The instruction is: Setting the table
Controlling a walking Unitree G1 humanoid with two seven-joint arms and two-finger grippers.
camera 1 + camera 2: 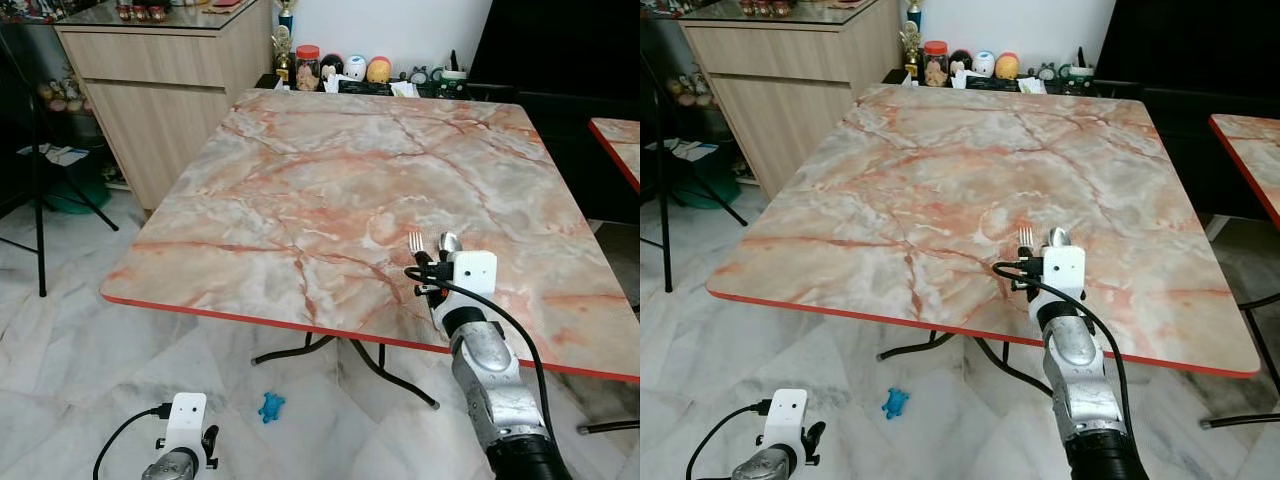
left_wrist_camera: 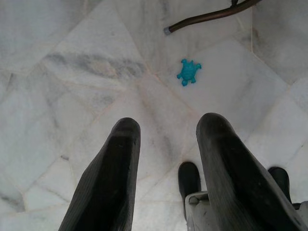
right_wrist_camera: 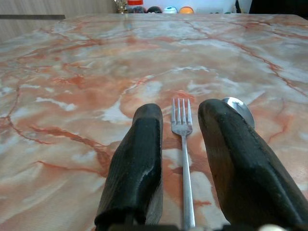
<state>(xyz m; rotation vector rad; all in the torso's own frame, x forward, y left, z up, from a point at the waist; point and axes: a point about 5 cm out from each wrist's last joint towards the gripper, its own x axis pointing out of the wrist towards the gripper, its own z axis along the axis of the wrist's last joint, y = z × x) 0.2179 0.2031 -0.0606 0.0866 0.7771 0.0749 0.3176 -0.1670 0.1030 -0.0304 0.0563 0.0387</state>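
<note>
Right pincer (image 3: 185, 159) open over fork (image 3: 182, 120) and spoon (image 3: 239, 109) above marble surface (image 1: 300, 190); loose two-piece grip risks spoon slipping out

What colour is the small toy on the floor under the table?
The toy is bright blue-turquoise, seen best in the left wrist view.

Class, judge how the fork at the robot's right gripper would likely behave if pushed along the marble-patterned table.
The fork looks like thin metal, so probably stiff and light. On the glossy table it would likely slide, not roll. Its slender handle between the right gripper fingers may twist.
</note>
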